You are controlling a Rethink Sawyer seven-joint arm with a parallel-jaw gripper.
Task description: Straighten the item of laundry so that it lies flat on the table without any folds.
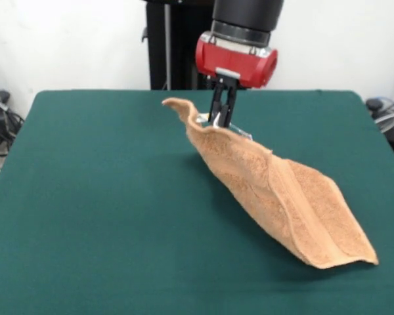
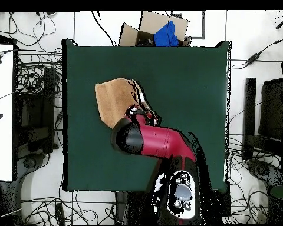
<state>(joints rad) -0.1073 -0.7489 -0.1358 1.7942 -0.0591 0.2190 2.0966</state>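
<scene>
We see a nubby, matt terry hand towel (image 1: 282, 197), a worktop (image 1: 105, 216) of dull green cloth, and a glossy red plastic arm housing (image 1: 236, 62).

My gripper (image 1: 222, 120) comes down from above at the far middle of the table (image 1: 92, 216), its fingers (image 1: 218, 105) closed together on the raised upper edge of the towel (image 1: 282, 203). A small white tag shows at the pinch. From there the orange-brown cloth slopes down, creased lengthwise, to the near right, where its lower end rests on the green surface.
</scene>
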